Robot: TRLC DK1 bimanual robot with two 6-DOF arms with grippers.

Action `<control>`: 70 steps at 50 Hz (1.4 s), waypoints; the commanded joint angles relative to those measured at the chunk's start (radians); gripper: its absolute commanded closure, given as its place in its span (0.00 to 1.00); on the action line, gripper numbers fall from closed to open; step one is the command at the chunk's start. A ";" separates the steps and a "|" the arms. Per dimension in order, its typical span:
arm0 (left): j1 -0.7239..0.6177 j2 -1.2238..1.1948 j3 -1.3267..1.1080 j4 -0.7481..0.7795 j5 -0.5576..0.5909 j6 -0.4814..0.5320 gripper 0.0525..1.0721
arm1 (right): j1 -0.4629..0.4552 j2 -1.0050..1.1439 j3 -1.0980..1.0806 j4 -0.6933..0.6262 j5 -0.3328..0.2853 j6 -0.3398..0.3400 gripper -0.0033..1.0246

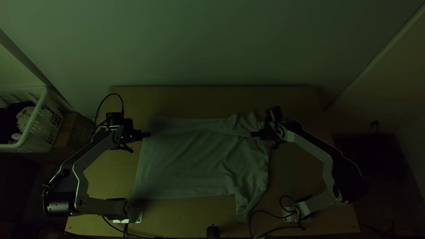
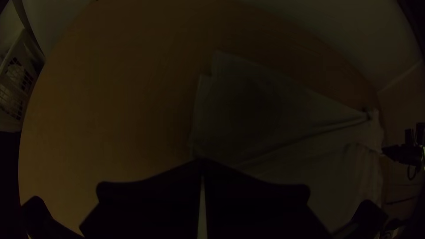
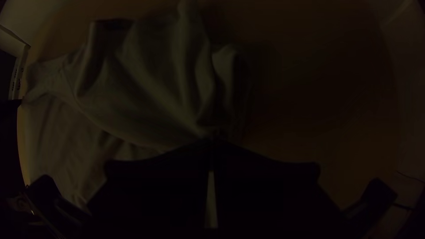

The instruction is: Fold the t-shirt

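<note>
Over a light wooden table [image 1: 290,179], with a pale grey cloth t-shirt [image 1: 199,163] spread, wrinkled. Pinched toward its far side, at opposite ends, by closed left black gripper [image 1: 148,134] and closed right black gripper [image 1: 253,134], probably to tension the fold.

A white basket is standing beside a light wooden desk, and a pale wall is rising behind.
The slotted plastic basket [image 1: 43,126] is sitting off the left side of the desk [image 1: 305,99], holding dark cloth [image 1: 9,126] and a crumpled pale bundle [image 1: 24,118]; its slotted side is also showing at the edge of the left wrist view. A brownish box-like thing [image 1: 73,132] is resting between basket and desk. The pale wall [image 1: 212,48] is running along the desk's far edge, a light strip [image 1: 381,54] is slanting down at the upper right, and a small black object [image 1: 213,231] is standing at the near edge's middle.
</note>
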 commanded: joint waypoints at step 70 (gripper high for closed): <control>0.016 -0.619 -0.094 -0.836 -0.021 0.368 0.05 | 0.184 -0.700 -0.264 -0.701 -0.132 0.337 0.14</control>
